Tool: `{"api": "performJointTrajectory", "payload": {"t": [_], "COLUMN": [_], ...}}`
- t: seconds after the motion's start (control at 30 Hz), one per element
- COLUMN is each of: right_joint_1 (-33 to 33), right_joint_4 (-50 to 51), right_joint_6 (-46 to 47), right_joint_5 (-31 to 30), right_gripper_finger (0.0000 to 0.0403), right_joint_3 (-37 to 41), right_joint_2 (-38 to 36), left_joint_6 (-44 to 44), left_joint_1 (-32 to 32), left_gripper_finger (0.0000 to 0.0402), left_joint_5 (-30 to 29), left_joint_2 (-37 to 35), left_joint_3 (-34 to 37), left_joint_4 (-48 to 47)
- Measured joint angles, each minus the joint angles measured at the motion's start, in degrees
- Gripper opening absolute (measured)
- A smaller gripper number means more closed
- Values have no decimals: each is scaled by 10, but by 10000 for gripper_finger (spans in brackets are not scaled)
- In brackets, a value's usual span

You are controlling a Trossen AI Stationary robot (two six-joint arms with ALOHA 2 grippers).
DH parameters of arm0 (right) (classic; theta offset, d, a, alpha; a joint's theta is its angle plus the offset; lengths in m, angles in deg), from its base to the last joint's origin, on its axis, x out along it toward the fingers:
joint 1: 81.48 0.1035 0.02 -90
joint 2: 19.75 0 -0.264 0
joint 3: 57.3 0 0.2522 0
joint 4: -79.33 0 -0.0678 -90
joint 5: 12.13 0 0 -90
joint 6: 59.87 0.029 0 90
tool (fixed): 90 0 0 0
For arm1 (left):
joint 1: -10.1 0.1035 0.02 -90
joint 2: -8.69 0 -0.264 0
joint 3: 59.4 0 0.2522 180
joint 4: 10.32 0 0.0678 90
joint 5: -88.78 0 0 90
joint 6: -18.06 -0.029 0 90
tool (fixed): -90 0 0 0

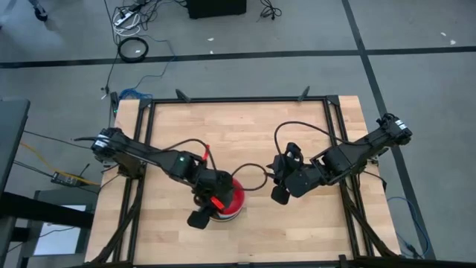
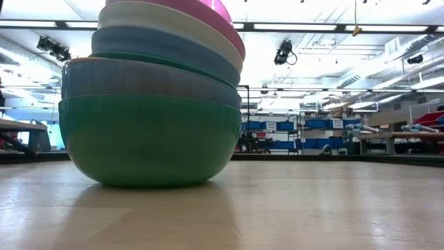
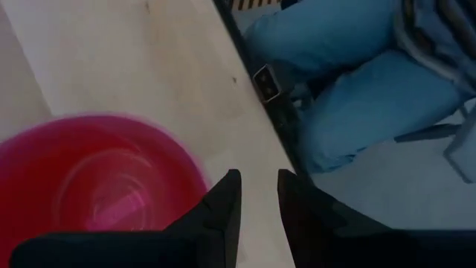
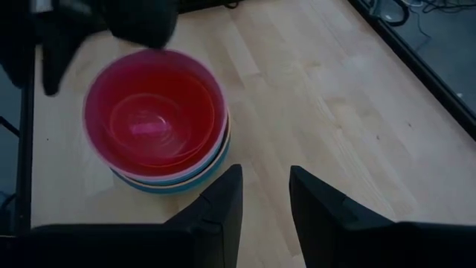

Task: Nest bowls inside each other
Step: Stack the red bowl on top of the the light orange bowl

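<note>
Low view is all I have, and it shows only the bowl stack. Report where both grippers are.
Observer: The left gripper hangs above the rim of the stack, fingers apart and empty.
Operator: Now the right one.
Observer: The right gripper hovers over bare table beside the stack, clear of it, fingers also apart and empty.
Operator: Give me the top of the stack.
Observer: A smaller red bowl sits inside the pink bowl.
Operator: Anything near the table?
Observer: A person in blue trousers is right at the table's edge, near the left arm.
</note>
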Motion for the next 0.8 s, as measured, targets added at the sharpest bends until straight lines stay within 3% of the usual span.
{"api": "performJointTrajectory", "payload": {"t": [0.23, 0.47, 0.8], "right_joint_1": [5, 13, 13], "right_joint_4": [1, 0, 0], "right_joint_6": [0, 2, 5], "right_joint_5": [0, 0, 0], "right_gripper_finger": [100, 100, 100], "right_joint_3": [0, 0, 0], "right_joint_2": [0, 0, 0], "left_joint_6": [-17, -19, -6], "left_joint_1": [4, 17, 26], "left_gripper_finger": [97, 97, 97], "left_joint_5": [-9, -65, -55], "left_joint_2": [27, 26, 26], "left_joint_3": [1, 3, 37], "left_joint_4": [-8, -34, -21]}}
